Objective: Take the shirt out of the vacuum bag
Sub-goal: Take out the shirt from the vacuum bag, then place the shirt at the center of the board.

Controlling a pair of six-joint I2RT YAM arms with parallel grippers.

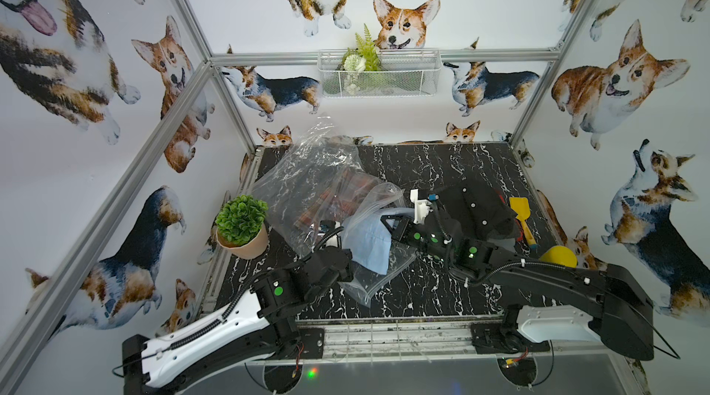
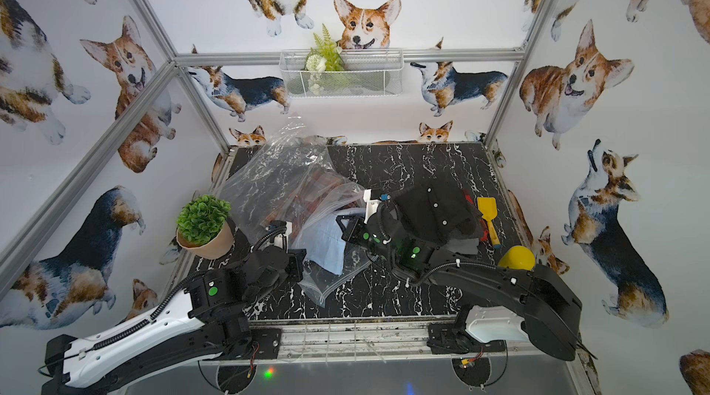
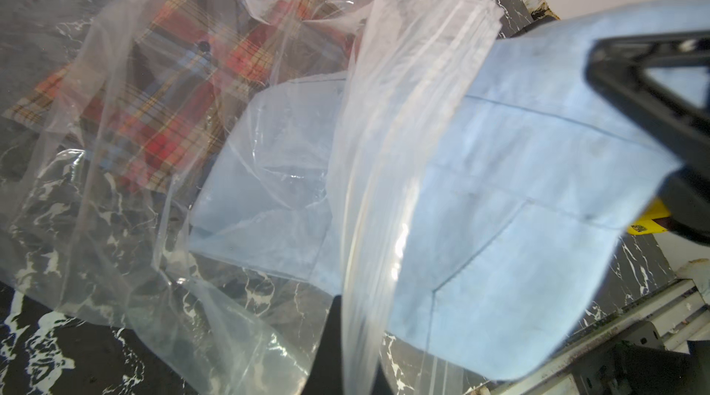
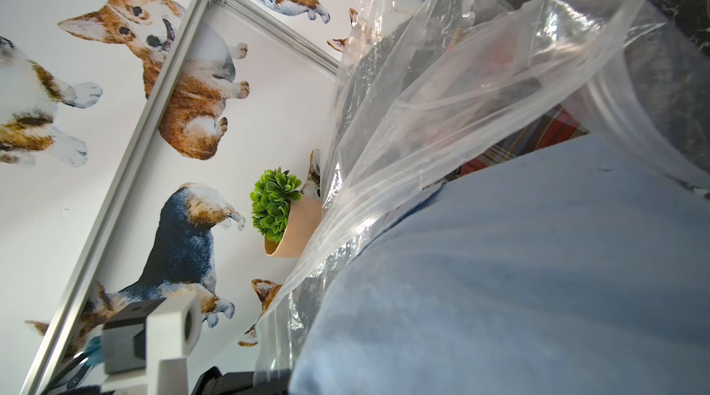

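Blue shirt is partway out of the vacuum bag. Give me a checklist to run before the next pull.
1. Right gripper shut on the blue shirt: ok.
2. Left gripper shut on the zip edge of the vacuum bag: ok.
3. Blue shirt free of the bag: not ok; the left wrist view shows one end under plastic.
4. Plaid shirt inside the bag, apart from the right gripper: ok.
5. Potted plant apart from the bag: cannot tell; their edges meet in both top views.
6. Free landing space on the robot's right: not ok; a black shirt lies there.
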